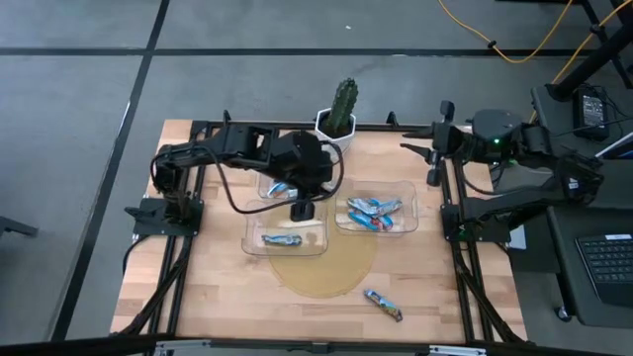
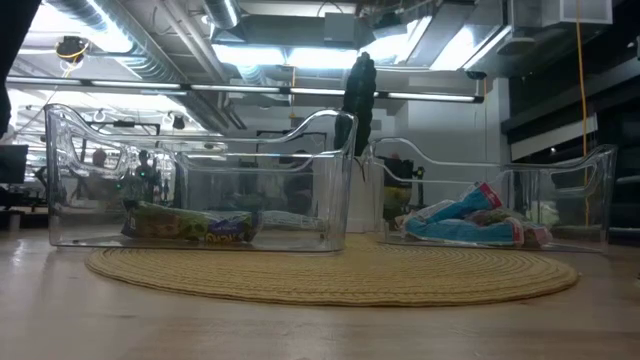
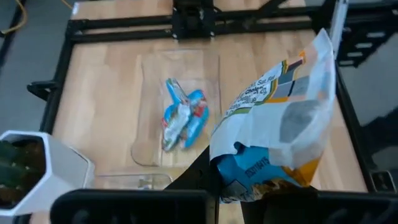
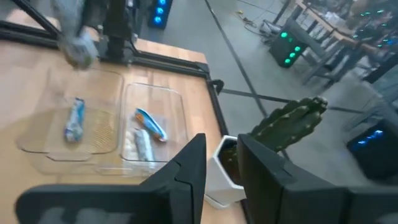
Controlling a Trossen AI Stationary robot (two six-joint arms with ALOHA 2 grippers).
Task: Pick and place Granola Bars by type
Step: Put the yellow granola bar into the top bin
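A: What did the surface & room look like?
B: Light wood table in a black frame, grey floor round it. Round woven mat mid-table, three clear bins partly on it. Cactus in a white pot at the far edge. Low view showed ceiling lights & ducts behind.

A: And the bars?
B: Small foil packs. Blue ones piled in the right-hand bin. One brownish-green bar in the near left bin. A blue bar in the bin behind it. One multicoloured bar lay loose on the table, near the front edge, off the mat.

A: Grippers?
B: Left gripper hung over the left bins, jaws clamped on a bar w/ white, blue & orange wrapper. Right gripper sat at the far right edge, well apart from the bins, holding nothing; fingers a bit apart.
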